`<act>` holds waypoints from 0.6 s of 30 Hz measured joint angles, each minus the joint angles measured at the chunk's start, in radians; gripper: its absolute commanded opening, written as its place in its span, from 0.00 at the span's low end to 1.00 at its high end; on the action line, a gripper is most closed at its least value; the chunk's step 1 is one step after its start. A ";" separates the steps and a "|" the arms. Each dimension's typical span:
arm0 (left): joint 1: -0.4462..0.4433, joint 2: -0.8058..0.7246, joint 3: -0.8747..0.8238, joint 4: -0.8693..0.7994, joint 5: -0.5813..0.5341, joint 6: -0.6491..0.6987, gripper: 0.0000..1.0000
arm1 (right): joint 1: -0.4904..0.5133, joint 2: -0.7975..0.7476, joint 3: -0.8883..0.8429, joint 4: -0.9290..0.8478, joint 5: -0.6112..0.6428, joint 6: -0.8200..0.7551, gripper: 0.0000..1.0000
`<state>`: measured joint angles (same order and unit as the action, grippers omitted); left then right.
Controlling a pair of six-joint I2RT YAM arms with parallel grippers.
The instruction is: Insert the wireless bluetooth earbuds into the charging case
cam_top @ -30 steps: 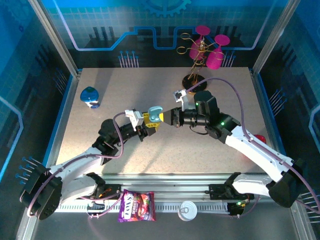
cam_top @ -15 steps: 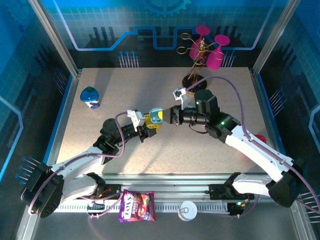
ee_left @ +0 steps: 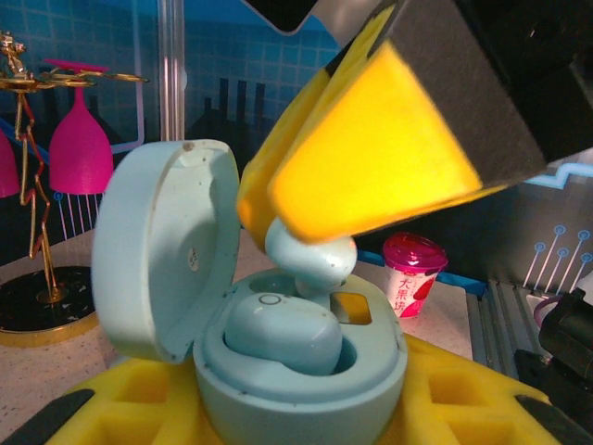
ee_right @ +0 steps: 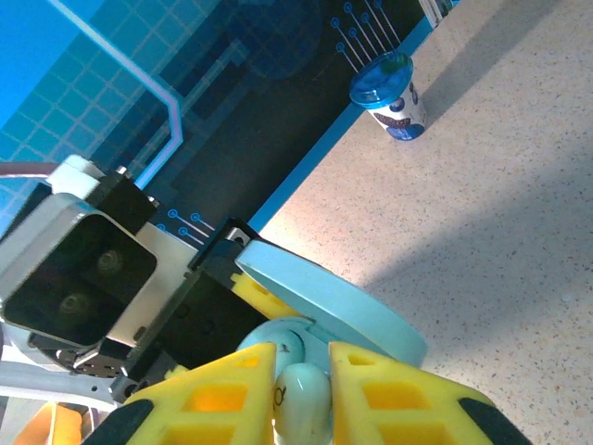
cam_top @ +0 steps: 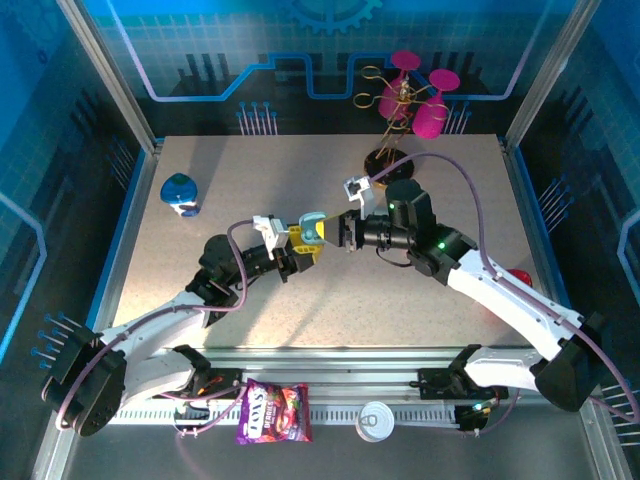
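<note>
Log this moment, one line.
left gripper: shut on charging case, lid open | right gripper: shut on earbud, above case, unseated | second earbud: seated

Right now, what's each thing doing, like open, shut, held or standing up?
charging case: lid open, held.
first earbud: seated in the case.
second earbud: pinched over the case, not seated.
left gripper: jaws shut on charging case.
right gripper: jaws shut on second earbud.
blue-lidded cup: upright, lid on.
pink glasses: hanging upside down.
snack bag: lying flat.
</note>
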<state>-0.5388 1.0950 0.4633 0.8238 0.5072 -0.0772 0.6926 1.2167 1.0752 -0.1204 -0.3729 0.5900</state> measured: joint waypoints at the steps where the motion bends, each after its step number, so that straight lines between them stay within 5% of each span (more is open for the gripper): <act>1: 0.000 0.000 0.000 0.000 0.000 -0.003 0.28 | 0.000 0.000 -0.003 0.003 0.002 0.000 0.19; 6: 0.000 0.000 0.000 0.004 0.003 -0.004 0.28 | -0.003 -0.007 -0.015 0.018 0.006 0.000 0.20; 18: 0.000 0.001 0.000 0.029 0.003 -0.020 0.28 | -0.006 -0.027 -0.024 0.024 0.006 0.021 0.39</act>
<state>-0.5385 1.0962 0.4633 0.8524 0.5098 -0.0975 0.6868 1.1900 1.0508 -0.0963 -0.3672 0.6109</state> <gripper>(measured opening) 0.369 0.360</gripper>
